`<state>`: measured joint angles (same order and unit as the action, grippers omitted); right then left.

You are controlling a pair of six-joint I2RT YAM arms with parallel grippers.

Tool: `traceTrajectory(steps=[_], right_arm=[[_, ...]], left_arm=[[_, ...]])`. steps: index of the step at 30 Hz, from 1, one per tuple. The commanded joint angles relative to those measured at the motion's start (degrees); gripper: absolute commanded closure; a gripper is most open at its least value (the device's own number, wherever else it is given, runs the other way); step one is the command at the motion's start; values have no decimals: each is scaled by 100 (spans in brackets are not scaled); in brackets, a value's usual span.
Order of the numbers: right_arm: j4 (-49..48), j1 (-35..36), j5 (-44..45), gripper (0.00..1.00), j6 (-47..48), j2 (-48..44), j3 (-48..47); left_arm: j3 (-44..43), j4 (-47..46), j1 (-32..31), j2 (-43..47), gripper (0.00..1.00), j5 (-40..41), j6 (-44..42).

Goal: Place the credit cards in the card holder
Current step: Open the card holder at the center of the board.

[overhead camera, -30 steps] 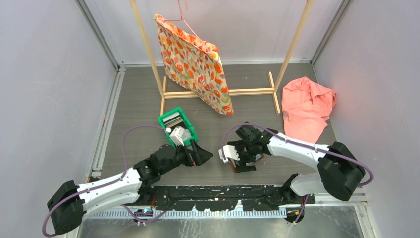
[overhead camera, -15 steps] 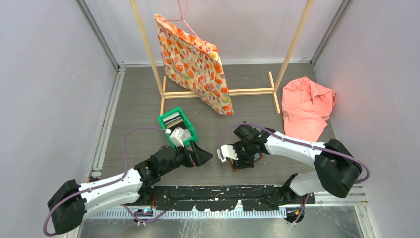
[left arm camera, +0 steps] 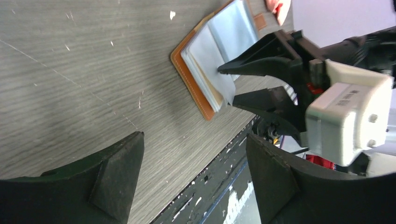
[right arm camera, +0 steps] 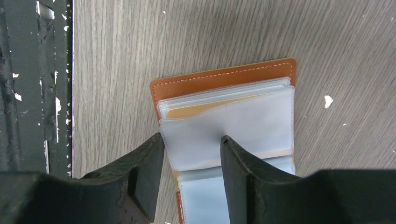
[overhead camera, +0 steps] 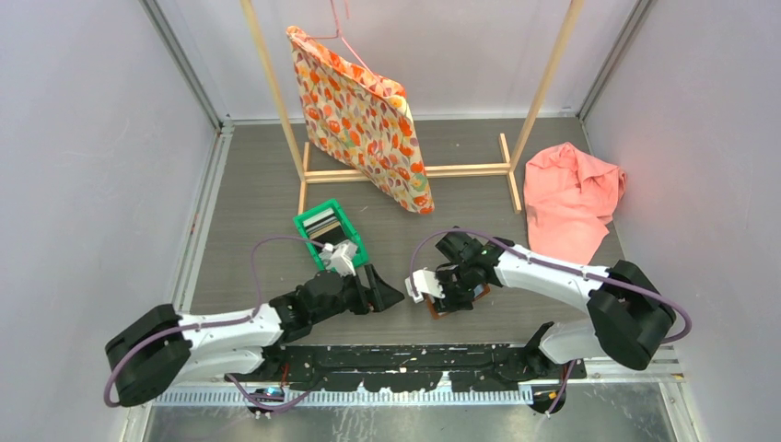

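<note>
Left arm lay stretched low and forward, its end effector spread wide and empty; right end effector pointed down, jaws half parted.

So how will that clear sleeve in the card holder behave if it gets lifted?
Probably floppy: the clear sleeve is thin film, curving up between the right fingers. The card holder looks light, so it may drag along.

Brown card holder lies open, clear sleeves showing.
</note>
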<state>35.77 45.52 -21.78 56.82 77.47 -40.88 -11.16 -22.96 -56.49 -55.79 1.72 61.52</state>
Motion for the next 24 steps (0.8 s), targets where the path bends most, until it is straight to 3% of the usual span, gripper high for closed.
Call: traceTrajectory(steps=[1,11,24], right_arm=[[82,-72,-175,48,14,-251,-180],[96,-146,-221,52,-4,-314,-174],[140,-219,-283,56,5,-408,-184]], left_arm=[[-321,-951,-221,-609,23,14,233],[-920,-2049,-594,-2206,37,108,749],[-1372,-3342,-661,-3689,35,138,1416]])
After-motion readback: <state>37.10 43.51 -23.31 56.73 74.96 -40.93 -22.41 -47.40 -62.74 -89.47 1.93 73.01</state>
